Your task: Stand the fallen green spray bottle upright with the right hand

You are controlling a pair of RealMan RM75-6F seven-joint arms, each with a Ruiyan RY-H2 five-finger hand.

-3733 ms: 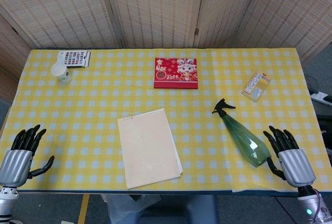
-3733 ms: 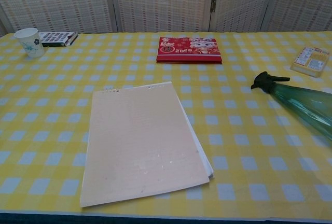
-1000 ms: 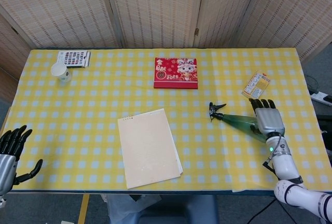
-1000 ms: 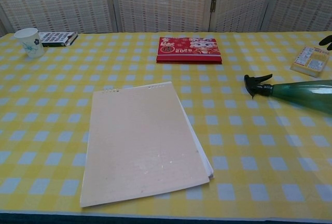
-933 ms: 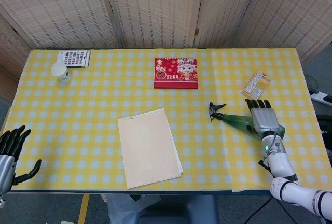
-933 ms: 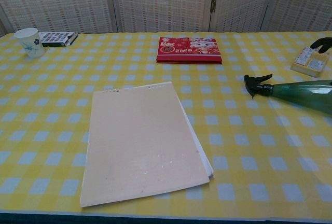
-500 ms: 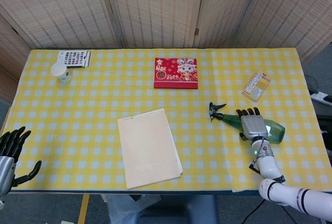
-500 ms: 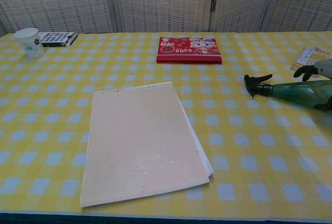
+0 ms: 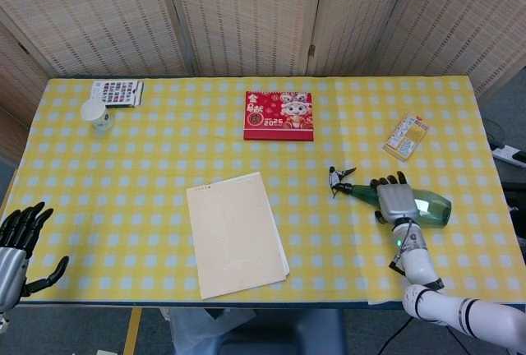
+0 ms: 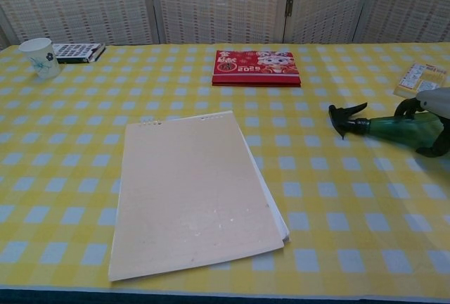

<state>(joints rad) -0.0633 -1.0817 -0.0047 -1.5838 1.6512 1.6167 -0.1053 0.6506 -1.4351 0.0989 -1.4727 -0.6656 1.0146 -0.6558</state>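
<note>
The green spray bottle (image 9: 433, 206) lies on its side on the yellow checked table, right of centre. Its black trigger head (image 9: 339, 181) points left. My right hand (image 9: 394, 199) lies over the middle of the bottle's body with its fingers curled around it. The chest view has the same bottle (image 10: 390, 127) and its black head (image 10: 342, 118), with my right hand (image 10: 434, 110) wrapped over it at the right edge. My left hand (image 9: 18, 250) hovers open off the table's front-left corner, holding nothing.
A beige notepad (image 9: 236, 232) lies at front centre. A red calendar (image 9: 279, 115) sits at the back middle. A paper cup (image 9: 97, 113) and a card box (image 9: 117, 92) stand at the back left. A snack pack (image 9: 406, 136) lies just behind the bottle.
My right hand has slid left along the bottle and curled around its body. The bottle's black head has shifted slightly left and toward the front. The left hand barely moved.
</note>
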